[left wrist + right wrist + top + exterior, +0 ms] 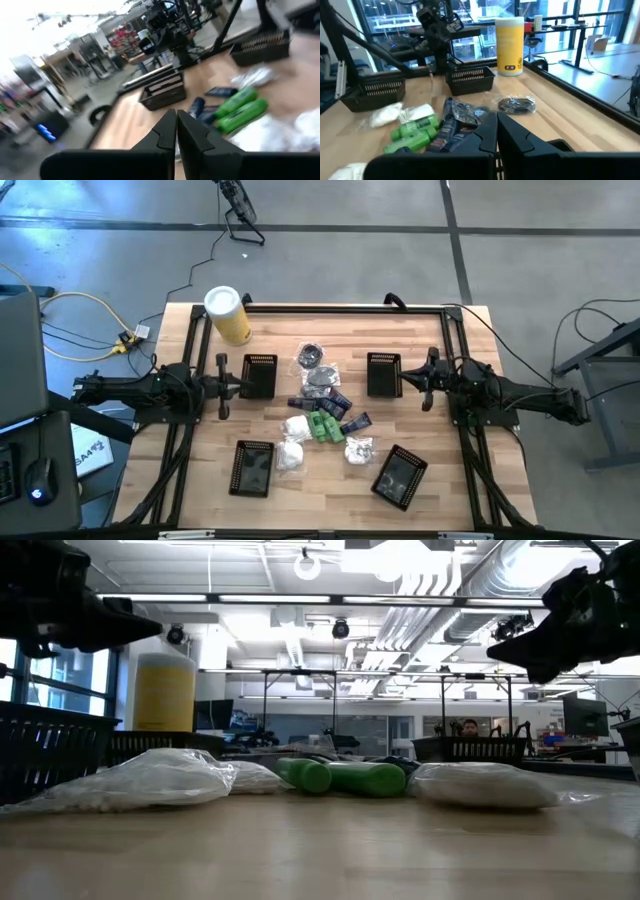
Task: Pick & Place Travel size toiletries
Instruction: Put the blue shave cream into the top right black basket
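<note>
Both arms hang above the table with nothing in them: the left gripper sits at the left-centre of the overhead picture, its fingers pressed together and pointing toward the middle, and the right gripper mirrors it at right-centre, its fingers likewise pressed together and empty. Between them, in the middle of the wooden table, lies the loose heap of travel toiletries: two small green bottles side by side, dark blue tubes just above and to the right of them, white packets to their left and lower left, and silvery-clear packets toward the upper centre. Four black mesh baskets ring the pile, one beside each gripper and two nearer the bottom edge; all four look empty from above. A tall yellow canister stands in the upper left of the tabletop. From where I stand nothing has been sorted yet, so this looks like the very start, before the first pick. The next move, I'd guess, calls for one arm to spread its fingers, swing in over the heap and come down on a single item, likely one at the edge, since the pieces lie touching and overlapping.
</note>
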